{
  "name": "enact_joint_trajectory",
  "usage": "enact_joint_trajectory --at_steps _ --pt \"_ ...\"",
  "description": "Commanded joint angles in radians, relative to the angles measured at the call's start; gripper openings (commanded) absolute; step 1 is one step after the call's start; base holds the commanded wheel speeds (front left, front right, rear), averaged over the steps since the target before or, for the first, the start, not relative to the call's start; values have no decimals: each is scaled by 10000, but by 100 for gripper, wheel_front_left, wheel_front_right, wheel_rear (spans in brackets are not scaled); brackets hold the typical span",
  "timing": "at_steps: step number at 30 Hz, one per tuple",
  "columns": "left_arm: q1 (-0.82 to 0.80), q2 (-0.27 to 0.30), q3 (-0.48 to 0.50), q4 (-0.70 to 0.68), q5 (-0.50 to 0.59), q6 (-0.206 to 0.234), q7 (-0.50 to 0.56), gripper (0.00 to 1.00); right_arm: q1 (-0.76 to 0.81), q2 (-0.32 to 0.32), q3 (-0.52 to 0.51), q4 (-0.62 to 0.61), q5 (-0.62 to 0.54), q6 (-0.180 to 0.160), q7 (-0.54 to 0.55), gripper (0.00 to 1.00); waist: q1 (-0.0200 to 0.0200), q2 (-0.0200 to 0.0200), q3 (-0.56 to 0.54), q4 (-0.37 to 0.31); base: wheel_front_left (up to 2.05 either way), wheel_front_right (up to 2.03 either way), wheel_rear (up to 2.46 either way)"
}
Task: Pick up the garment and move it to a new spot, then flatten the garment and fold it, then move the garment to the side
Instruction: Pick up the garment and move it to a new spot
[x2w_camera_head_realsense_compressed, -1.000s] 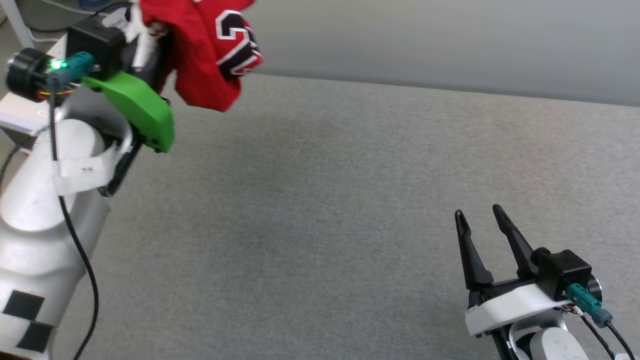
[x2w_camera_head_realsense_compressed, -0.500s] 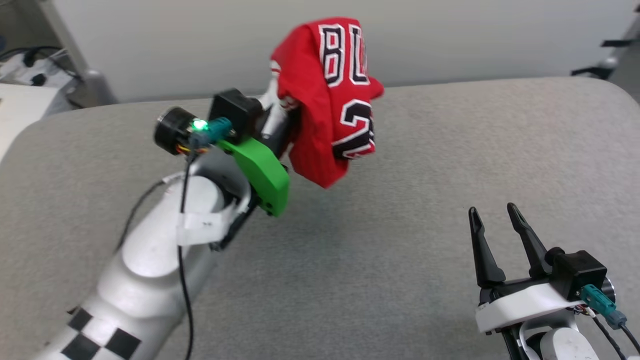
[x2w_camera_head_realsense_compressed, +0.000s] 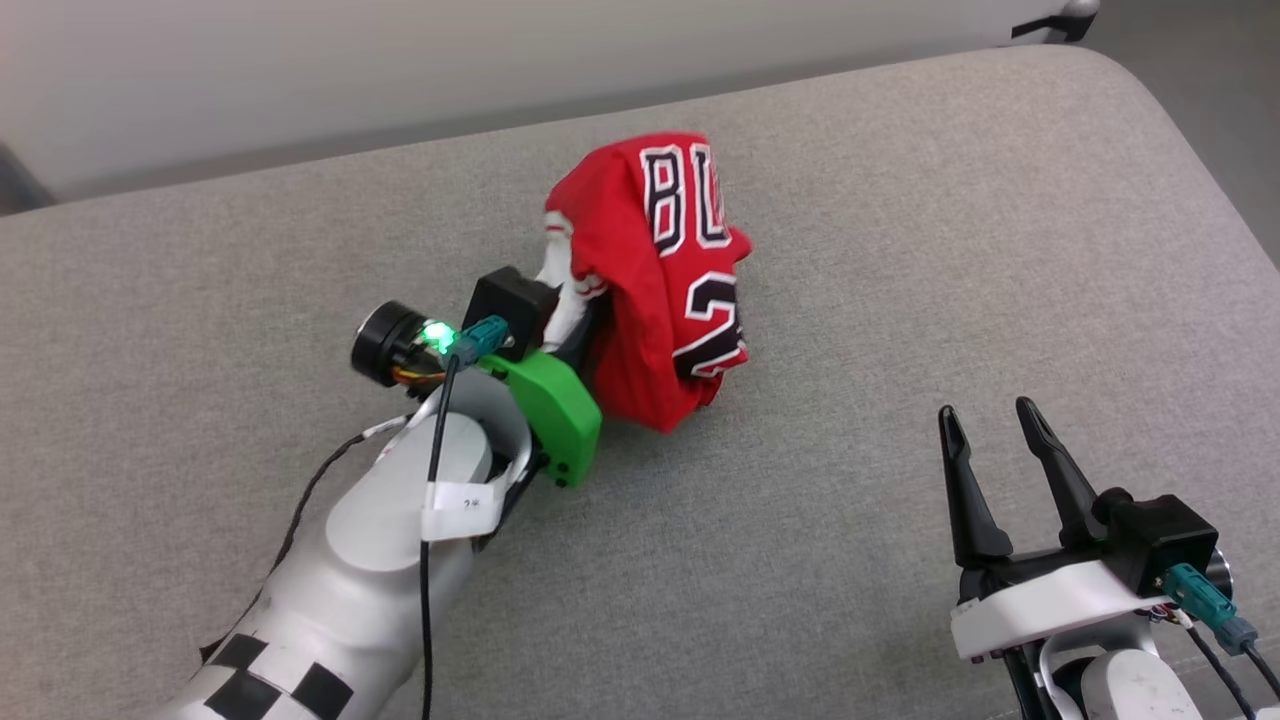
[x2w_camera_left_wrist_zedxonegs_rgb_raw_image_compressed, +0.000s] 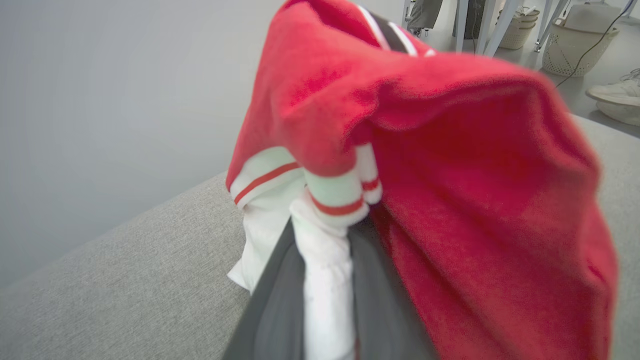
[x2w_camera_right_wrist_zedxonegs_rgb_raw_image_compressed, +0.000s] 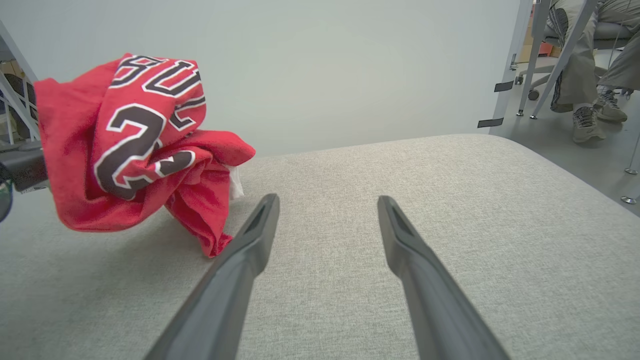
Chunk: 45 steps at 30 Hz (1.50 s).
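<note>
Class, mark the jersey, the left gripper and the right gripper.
jersey (x2w_camera_head_realsense_compressed: 632, 320), head view, red cloth beside the lettering.
left gripper (x2w_camera_left_wrist_zedxonegs_rgb_raw_image_compressed: 327, 240), left wrist view, midway between its fingertips.
right gripper (x2w_camera_head_realsense_compressed: 985, 408), head view, midway between its fingertips.

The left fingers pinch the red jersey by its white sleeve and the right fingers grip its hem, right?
Not quite. The left fingers do pinch the red jersey by its white sleeve, but the right fingers stand open and empty, apart from it; the right wrist view shows this.
</note>
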Motion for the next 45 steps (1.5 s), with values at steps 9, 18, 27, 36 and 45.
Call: enact_joint_trajectory --at_steps 9,18,27,36,45 --pt "-43 329 462 1304 501 180 -306 100 -159 -16 -57 92 -122 -7 -92 100 1 -1 -156 846 0 0 0" --pt "1359 672 2276 -732 498 777 -310 100 209 -16 -291 128 -289 -7 -92 100 1 -1 -1042 1930 0 0 0" --pt "3870 452 3525 -2837 158 578 -311 100 719 -16 -459 -32 -330 -7 -92 100 1 -1 -1637 2600 0 0 0" --pt "6062 -298 4065 -4329 321 729 -311 100 1089 -16 -469 -72 -345 -7 -92 100 1 -1 -1935 2761 0 0 0" --pt "6764 -635 4415 -4845 969 538 -311 100 1175 -16 -324 -49 -319 -7 -92 100 1 -1 -2005 2771 0 0 0"
